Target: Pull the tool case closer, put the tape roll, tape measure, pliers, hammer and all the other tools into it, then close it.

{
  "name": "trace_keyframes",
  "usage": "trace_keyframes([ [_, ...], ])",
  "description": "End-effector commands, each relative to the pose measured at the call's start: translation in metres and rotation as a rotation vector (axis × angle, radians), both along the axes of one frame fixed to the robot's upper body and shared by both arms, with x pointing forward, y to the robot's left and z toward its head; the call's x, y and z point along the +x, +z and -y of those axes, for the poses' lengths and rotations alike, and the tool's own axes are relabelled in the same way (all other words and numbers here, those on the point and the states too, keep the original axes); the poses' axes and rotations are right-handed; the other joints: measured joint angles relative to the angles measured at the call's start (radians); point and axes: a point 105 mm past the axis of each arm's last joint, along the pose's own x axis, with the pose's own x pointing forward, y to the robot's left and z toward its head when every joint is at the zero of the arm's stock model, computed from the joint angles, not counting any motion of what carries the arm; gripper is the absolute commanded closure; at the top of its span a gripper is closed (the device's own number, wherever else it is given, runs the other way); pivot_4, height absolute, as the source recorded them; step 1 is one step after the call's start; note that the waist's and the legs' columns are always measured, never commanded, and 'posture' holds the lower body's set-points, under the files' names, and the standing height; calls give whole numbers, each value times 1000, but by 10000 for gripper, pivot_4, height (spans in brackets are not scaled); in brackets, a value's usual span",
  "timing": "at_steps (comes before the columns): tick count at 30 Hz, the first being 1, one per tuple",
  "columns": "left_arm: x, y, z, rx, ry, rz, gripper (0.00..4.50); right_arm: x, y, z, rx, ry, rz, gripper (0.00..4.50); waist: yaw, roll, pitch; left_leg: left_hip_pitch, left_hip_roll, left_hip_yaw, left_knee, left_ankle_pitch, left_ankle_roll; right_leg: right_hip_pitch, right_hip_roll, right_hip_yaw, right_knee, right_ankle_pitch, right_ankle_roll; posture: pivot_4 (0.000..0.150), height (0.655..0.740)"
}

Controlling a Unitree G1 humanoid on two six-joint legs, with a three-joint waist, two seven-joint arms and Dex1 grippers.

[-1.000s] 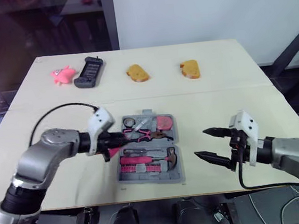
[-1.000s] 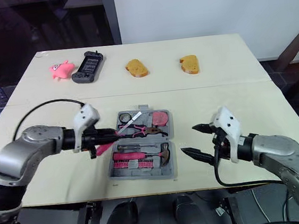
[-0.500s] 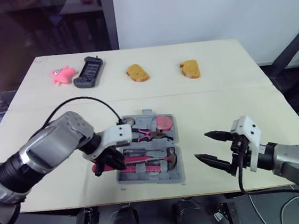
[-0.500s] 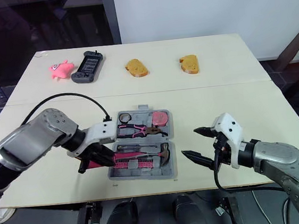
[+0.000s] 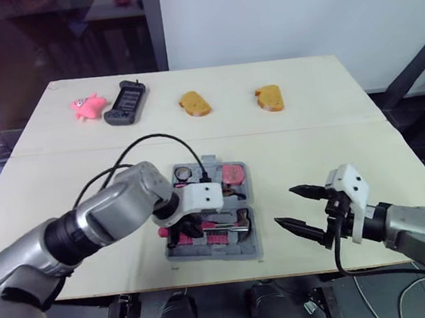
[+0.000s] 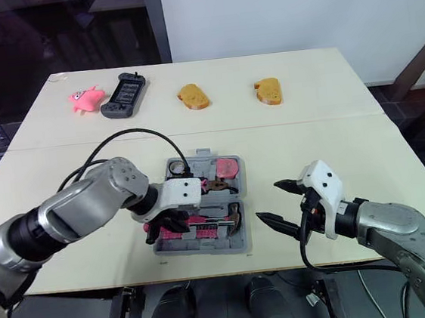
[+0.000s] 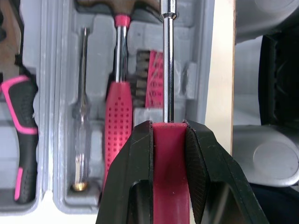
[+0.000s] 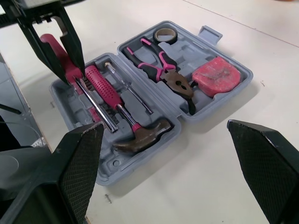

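Both arms low | left fingers pinch screwdriver (seemingly over case) | right fingers spread

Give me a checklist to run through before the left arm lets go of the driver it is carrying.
1. Grip: ok. The left gripper is shut on the pink-handled driver.
2. Driver over the tool case: ok. Its shaft lies above the half that holds the hammer, beside it.
3. Driver seated in its slot: cannot tell.
4. Other tools packed: ok. The pliers, tape measure and tape roll lie in the other half.
5. Right gripper clear: ok. It is open and apart from the case.
6. Case ready to close: not ok. The left gripper is over it.
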Motion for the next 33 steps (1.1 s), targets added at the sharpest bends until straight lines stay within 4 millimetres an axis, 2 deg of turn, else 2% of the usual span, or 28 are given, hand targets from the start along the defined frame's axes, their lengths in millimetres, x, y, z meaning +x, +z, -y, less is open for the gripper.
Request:
trace_keyframes([
  [1,-3,5,6,21,-59,17,41115,-1,7,-7,19,26,30,0,1,0,0,0,0,0,0,0,0,0,0,0,0,0,0,1500,7400],
  [15,-1,-23,21,66,-96,7,41115,-2,7,-10,23,28,29,0,2,0,0,-1,0,0,7,-3,5,2,0,0,0,0,0,1500,7400],
  [27,-11,-31,20,84,-80,-32,41115,-5,6,-10,20,27,21,0,2,0,0,-1,0,0,8,-3,5,2,0,0,0,0,1,1500,7400],
  [33,-11,-41,23,87,-62,-35,41115,-5,6,-10,22,25,18,0,3,0,0,-1,0,0,8,-3,5,3,0,0,0,0,1,1500,7400],
])
